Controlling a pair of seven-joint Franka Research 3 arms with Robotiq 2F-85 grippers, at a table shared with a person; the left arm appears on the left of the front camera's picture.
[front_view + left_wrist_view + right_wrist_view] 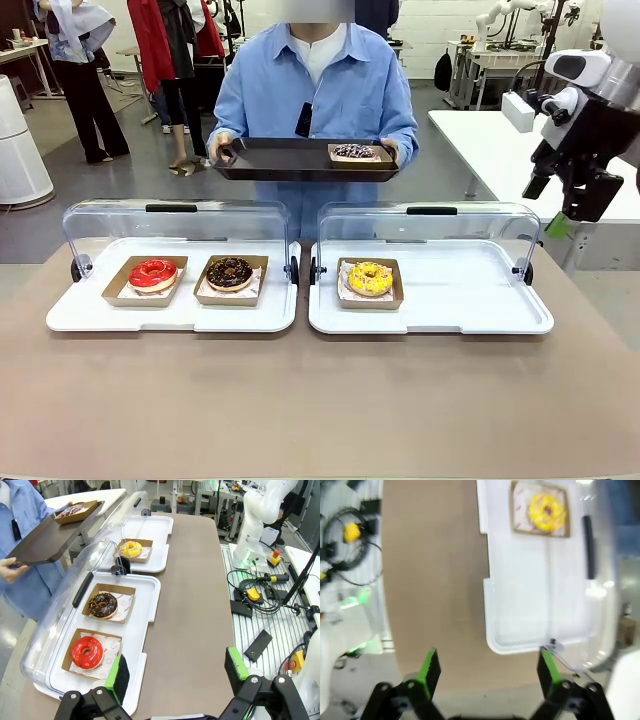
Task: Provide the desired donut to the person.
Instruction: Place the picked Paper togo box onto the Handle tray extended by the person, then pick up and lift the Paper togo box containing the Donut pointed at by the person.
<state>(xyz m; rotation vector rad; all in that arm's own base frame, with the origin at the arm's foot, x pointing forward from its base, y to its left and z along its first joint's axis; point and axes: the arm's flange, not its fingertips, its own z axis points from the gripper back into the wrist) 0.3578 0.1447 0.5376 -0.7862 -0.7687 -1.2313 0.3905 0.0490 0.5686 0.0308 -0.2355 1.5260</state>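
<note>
person (pixel 315 95) w/ tray (pixel 275 160) — donut (pixel 353 152) on it

A brown table (pixel 300 400) bears a left white tray (pixel 85 312) beside a right white tray (pixel 470 290).

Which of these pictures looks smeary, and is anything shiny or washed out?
Right wrist view: blurred all over; the yellow donut is soft and the white tray is washed out. Left wrist view: sharp, with small highlights on the glossy red donut. Front view: crisp, with pale reflections across the clear lids.
</note>
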